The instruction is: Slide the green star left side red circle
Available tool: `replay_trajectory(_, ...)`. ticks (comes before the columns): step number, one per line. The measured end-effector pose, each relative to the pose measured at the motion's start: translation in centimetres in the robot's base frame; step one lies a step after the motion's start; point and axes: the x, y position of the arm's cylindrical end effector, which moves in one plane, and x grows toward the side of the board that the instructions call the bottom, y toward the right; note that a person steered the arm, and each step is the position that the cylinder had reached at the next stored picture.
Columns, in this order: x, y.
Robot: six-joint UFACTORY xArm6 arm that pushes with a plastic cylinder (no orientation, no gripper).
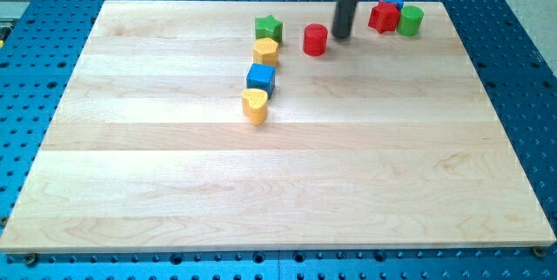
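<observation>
Looking at the worktop (278,184): you see a pale wooden board lying on a blue perforated base (522,71); every block sits in its upper half.
Tip: your rod comes down from the view's top, and my tip (340,36) rests on the board just to the right of the red circle, close to it; you cannot tell from this angle whether they touch.
Claw: your arm carries none, only the straight dark rod, so nothing opens, closes or grips.
Green star (269,28): you find it near the view's top, left of centre; it already lies to the left of the red circle, with a clear gap between them.
Red circle (315,39): it stands upright between the green star and my tip, slightly lower in the view than the star.
Yellow hexagon (266,52): it sits directly below the green star, touching or nearly touching it.
Blue cube (260,78): it lies just below the yellow hexagon.
Yellow heart (254,105): it ends that column, just below the blue cube.
Right-hand cluster: you see a red star (382,17), a blue block (392,0) behind it whose shape is mostly hidden, and a green cylinder (411,20) at the right; all three are bunched together near the board's upper right.
</observation>
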Motion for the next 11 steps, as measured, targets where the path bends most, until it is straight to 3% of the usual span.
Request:
replay_trajectory(1,-3.0,-3.1)
replay_trajectory(2,-4.2,-10.8)
replay_trajectory(3,-0.5,-14.6)
replay_trajectory(4,1.2,-10.5)
replay_trajectory(7,2.1,-11.9)
replay_trajectory(9,0.7,-2.4)
replay_trajectory(10,1.7,-10.3)
replay_trajectory(11,4.6,-6.9)
